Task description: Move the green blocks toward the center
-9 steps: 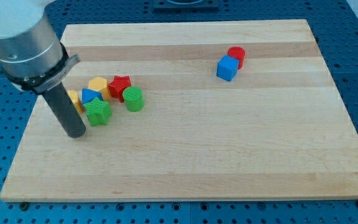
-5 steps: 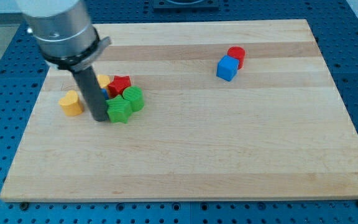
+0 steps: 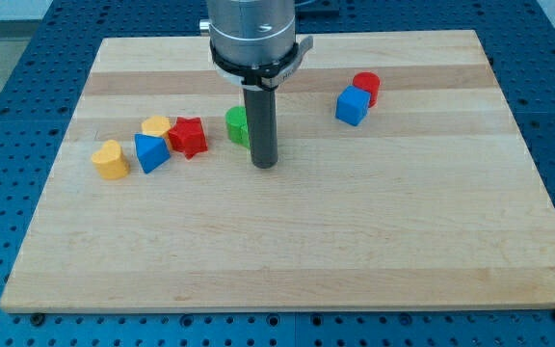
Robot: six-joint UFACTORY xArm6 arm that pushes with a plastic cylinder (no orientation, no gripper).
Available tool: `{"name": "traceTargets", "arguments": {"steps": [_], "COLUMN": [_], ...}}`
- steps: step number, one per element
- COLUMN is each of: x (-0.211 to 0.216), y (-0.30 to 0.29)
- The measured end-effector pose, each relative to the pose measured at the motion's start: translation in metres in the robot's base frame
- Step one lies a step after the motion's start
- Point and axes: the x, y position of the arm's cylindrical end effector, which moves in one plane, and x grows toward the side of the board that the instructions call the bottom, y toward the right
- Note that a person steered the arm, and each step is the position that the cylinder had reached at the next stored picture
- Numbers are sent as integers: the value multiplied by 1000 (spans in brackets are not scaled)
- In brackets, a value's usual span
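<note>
My tip [image 3: 265, 165], a rod holding nothing, sits just beside the green block [image 3: 236, 126], red star [image 3: 189, 136] further left.

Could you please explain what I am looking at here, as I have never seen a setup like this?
This is one camera looking down at a wooden board. The grey cylinder at the view's top is a robot arm that ends in a dark rod; it holds nothing and only pushes. My tip rests near the board's middle, just right of a green block, which the rod partly hides. To the view's left lie a red block, a blue block and two yellow blocks. At upper right sit a blue cube and a red cylinder.
</note>
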Motion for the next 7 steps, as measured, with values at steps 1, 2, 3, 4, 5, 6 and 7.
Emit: {"name": "traceTargets", "arguments": {"steps": [1,2,3,4,5,6,7], "x": [5,14,17,9,-7,-15,-20], "y": [-1,-7,-21,-31,-32,-31,-18]}}
